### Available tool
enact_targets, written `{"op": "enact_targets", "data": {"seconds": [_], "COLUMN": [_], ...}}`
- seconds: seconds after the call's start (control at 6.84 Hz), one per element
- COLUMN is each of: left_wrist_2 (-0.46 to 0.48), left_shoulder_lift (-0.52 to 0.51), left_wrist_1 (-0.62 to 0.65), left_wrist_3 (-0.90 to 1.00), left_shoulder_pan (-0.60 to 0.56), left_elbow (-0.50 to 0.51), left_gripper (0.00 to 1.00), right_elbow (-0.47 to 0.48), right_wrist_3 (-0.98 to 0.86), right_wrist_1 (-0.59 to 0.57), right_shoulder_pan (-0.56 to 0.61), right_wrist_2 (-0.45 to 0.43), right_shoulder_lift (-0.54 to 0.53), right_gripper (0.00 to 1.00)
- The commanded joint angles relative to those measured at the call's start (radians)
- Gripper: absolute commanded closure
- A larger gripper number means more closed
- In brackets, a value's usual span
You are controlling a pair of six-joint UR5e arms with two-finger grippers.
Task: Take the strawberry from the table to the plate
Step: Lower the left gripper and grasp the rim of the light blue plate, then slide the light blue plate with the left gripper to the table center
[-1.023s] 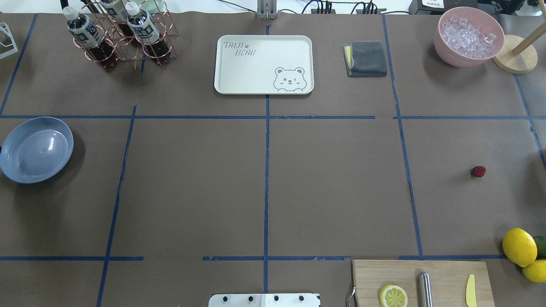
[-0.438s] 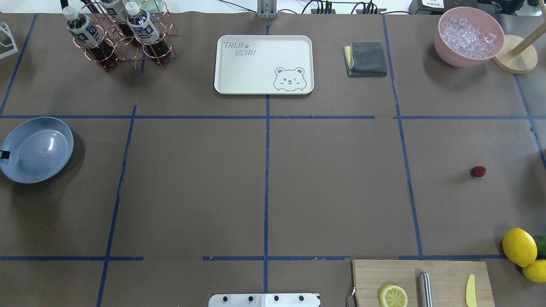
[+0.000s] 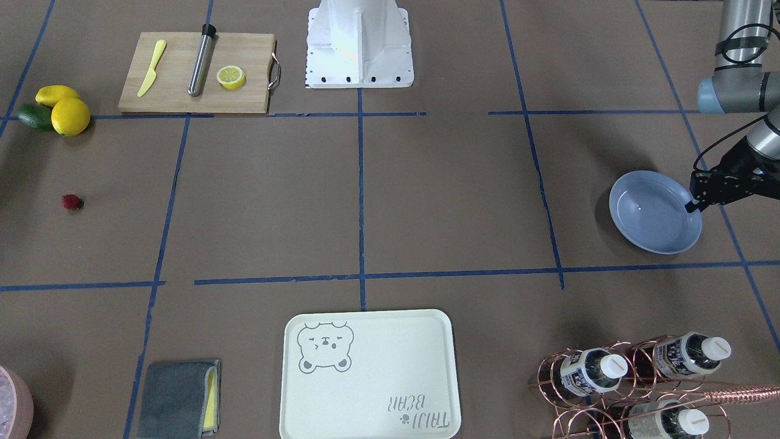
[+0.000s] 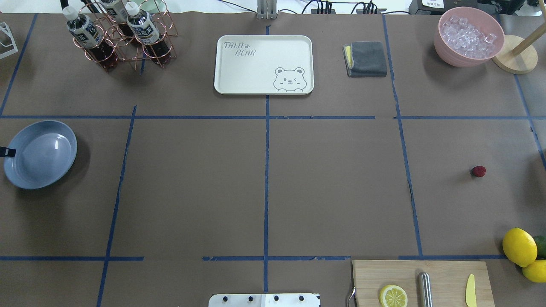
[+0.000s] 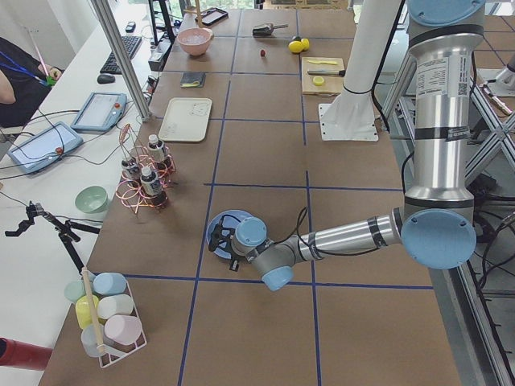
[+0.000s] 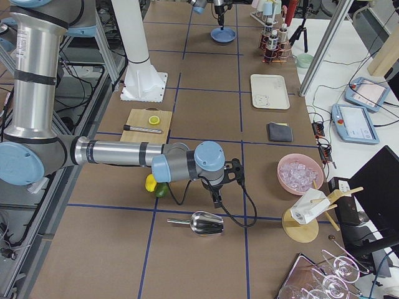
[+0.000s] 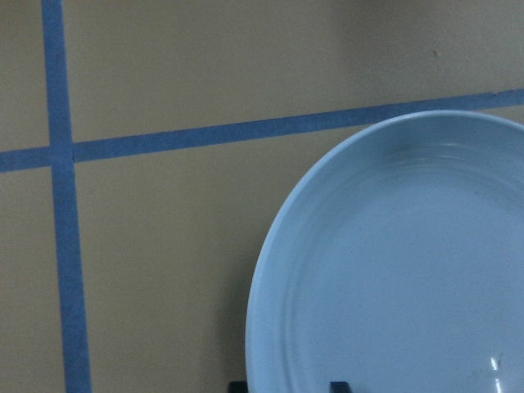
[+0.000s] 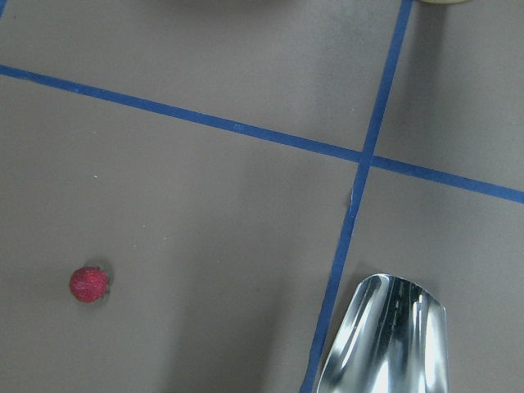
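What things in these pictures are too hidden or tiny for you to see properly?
- Left gripper: cut off by the overhead view's edge; its wrist view shows only fingertips, so its grip on the plate is unclear.
- Right gripper: clear only in the right side view.
- Avocado: beside the lemons, cut by the overhead edge.
- Strawberry: a tiny dot in the left side view.

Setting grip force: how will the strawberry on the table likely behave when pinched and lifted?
The strawberry is tiny and rounded, so it is probably very light and may roll on the flat table if nudged off-centre. Its bumpy red skin suggests soft fruit, likely to bruise under a hard pinch.
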Motion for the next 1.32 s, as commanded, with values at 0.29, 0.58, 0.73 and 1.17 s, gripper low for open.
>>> {"op": "enact_targets", "data": {"seconds": [0.29, 0.58, 0.73, 1.17], "left_wrist_2": [-0.077, 0.008, 0.104, 0.341], "left_shoulder_lift": [-0.011, -0.133, -0.289, -0.531], "left_wrist_1": [0.162, 0.331, 0.442, 0.611], "left_wrist_3": [-0.244, -0.438, -0.558, -0.674], "left_shoulder_pan": [0.005, 0.183, 0.322, 0.578], "left_elbow": [-0.322, -0.477, -0.462, -0.387], "left_gripper": [1.00, 1.00, 1.00, 1.00], "right_elbow": [0.000, -0.004, -0.001, -0.006], "right_wrist_3": [0.001, 0.000, 0.001, 0.000], "right_wrist_1": [-0.002, -0.002, -0.002, -0.002], "right_shoulder_pan": [0.000, 0.000, 0.000, 0.000], "right_wrist_2": [0.002, 0.002, 0.002, 0.000], "right_shoulder_lift": [-0.002, -0.011, -0.015, -0.017], "right_gripper": [0.00, 0.00, 0.00, 0.00]}}
